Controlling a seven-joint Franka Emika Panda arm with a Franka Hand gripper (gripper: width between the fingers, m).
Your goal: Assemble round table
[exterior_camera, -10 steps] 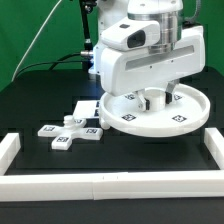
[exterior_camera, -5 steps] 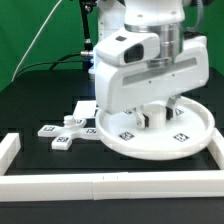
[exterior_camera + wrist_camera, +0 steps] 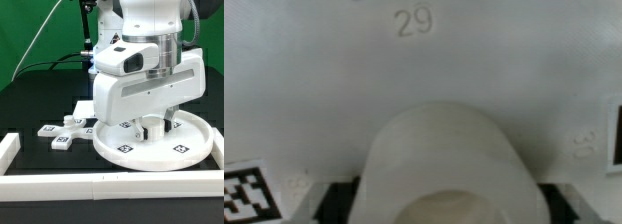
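Note:
The white round disc top [image 3: 125,148] is held just above the black table on the exterior view's right, with small tags around its rim. The short cylinder leg [image 3: 152,127] stands upright at its middle. My gripper [image 3: 154,122] comes down from above and is shut on the leg; the arm's white body hides part of it. In the wrist view the leg [image 3: 445,150] fills the gap between my dark fingers [image 3: 343,200], with the disc's face [image 3: 331,80] behind it. The cross-shaped base [image 3: 68,130] lies flat just off the disc, on the exterior view's left.
White border rails run along the front [image 3: 110,186], with a short piece at the exterior view's left [image 3: 8,150] and one at the right [image 3: 216,150]. The disc's front rim is close to the front rail. A green wall stands behind.
The arm, the leg and the disc top have moved together toward the front rail. The disc's edge now sits closer to the cross-shaped base, which has not moved.

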